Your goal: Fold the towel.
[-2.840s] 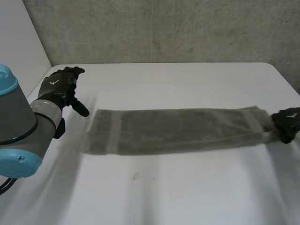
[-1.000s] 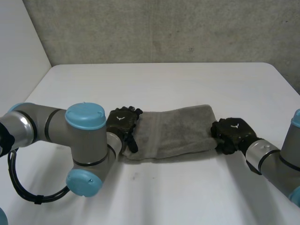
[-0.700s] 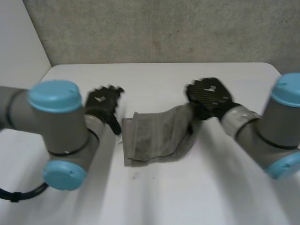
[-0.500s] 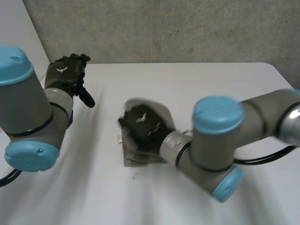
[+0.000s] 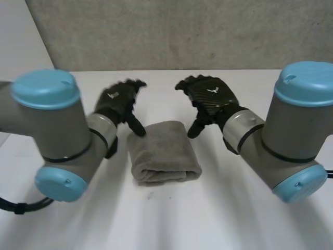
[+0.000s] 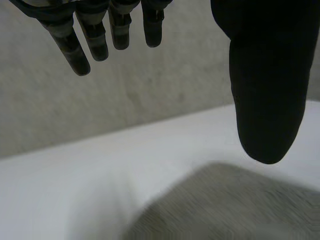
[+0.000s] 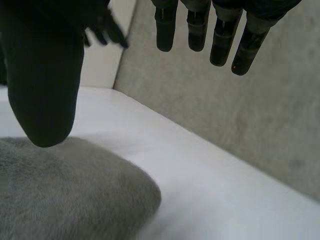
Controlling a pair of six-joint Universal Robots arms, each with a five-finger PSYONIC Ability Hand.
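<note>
— What has changed in the last few seconds?
— The towel (image 5: 163, 152) lay then as a long strip across the table (image 5: 244, 219), with my right hand at its right end. Half a second ago that hand was down on the bundle and my left was lifted well away to the left. Now the towel is a short, thick pad and both hands are off it.

— How are you holding yourself?
— My left arm (image 5: 62, 130) and right arm (image 5: 276, 135) bend in from either side. My left hand (image 5: 120, 104) hovers at the pad's far left corner and my right hand (image 5: 210, 99) at its far right corner, backs upward. On each the fingers are straight and a little spread, pointing toward the back wall (image 5: 182, 31), with the thumb hanging down just over the cloth. Neither holds anything.

— And the towel?
— It sits mid-table, between my hands and a little nearer to me than they are. It is slightly longer front to back than across, and its thick stacked edge faces me.
</note>
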